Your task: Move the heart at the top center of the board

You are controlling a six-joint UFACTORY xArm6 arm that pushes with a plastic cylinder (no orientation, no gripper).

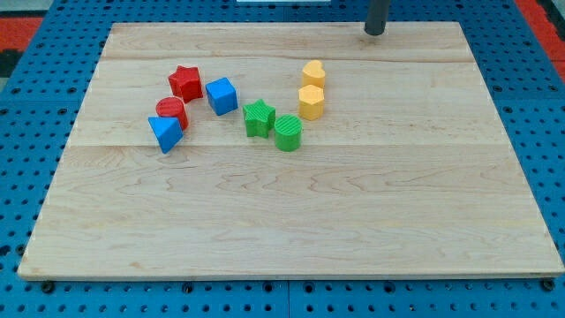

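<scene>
A yellow heart block (313, 72) sits at the top centre of the wooden board (291, 221). A yellow hexagon block (311, 102) lies just below it, touching or nearly so. My tip (375, 32) is at the board's top edge, up and to the right of the heart and well apart from it.
A green star (259, 117) and a green cylinder (288, 133) sit left of the hexagon. Further left are a blue cube (222, 95), a red star (185, 82), a red cylinder (171, 112) and a blue triangle (165, 133). Blue pegboard surrounds the board.
</scene>
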